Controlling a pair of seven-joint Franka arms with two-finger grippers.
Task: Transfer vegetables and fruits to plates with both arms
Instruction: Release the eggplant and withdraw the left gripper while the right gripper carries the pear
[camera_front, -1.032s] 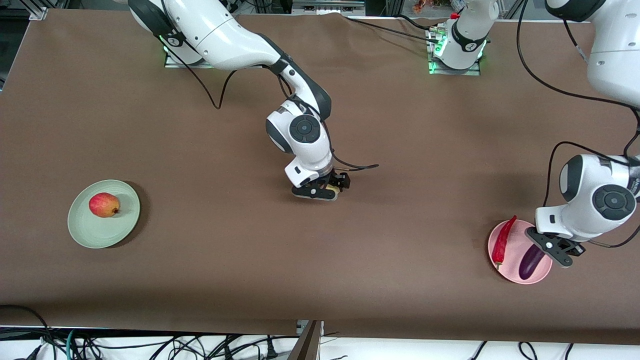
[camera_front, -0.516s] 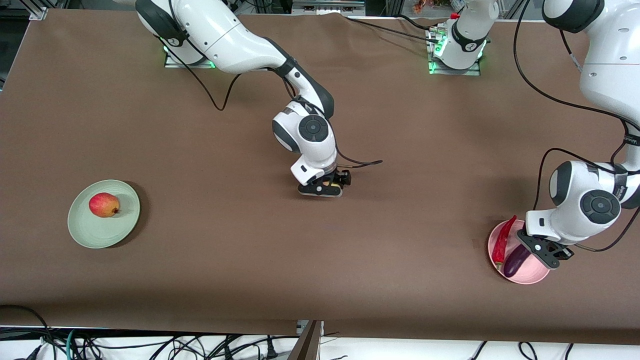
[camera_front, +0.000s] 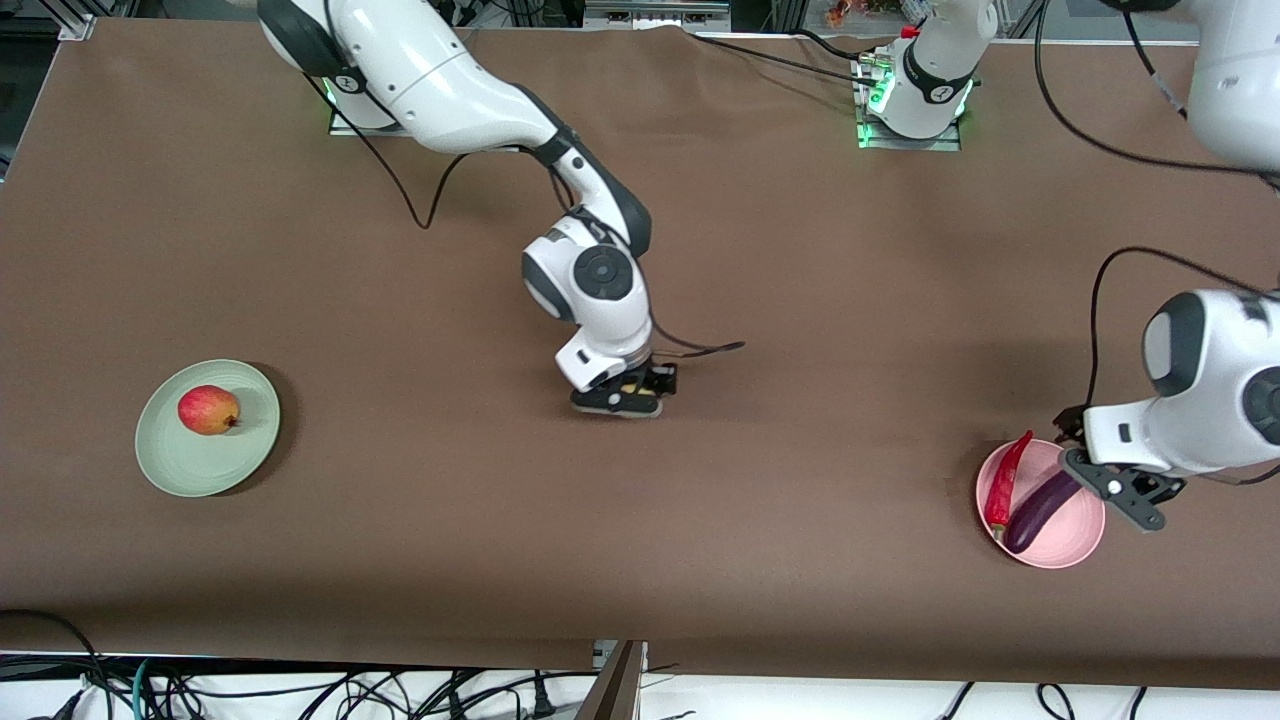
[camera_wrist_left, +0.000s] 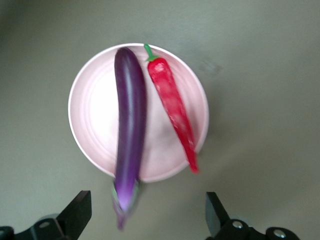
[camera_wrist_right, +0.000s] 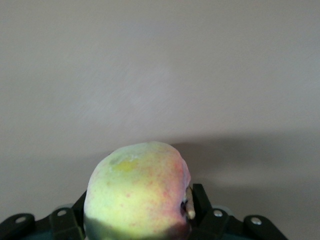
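At the right arm's end of the table, a pale green plate (camera_front: 207, 428) is seen with the red fruit (camera_front: 208, 410) resting on it, well apart from both grippers. Toward the middle of the brown table (camera_front: 420, 520), the right gripper (camera_front: 622, 392) is held low over the cloth, and its fingers are closed around the pale yellow-pink peach (camera_front: 634, 387). In the right wrist view the peach (camera_wrist_right: 137, 192) is shown wedged between the black fingers (camera_wrist_right: 200, 200), with its short stem turned toward one of them and the bare table surface beneath it. At the left arm's end of the table, a pale pink plate (camera_front: 1075, 545) is found, and on it the red chili pepper (camera_front: 1004, 481) and the purple eggplant (camera_front: 1040, 511) are laid side by side, the chili on the side toward the right arm. The left gripper (camera_front: 1118, 487) is held well above the plate's edge and is spread open, with nothing between its fingers. In the left wrist view the plate (camera_wrist_left: 92, 112) is seen below the gripper, the eggplant (camera_wrist_left: 130, 122) is seen with its pale cap end overhanging the rim toward the gripper, and the chili (camera_wrist_left: 172, 102) is seen beside it with its tip just past the rim; both black fingertips (camera_wrist_left: 77, 212) are seen wide apart, clear of the vegetables.
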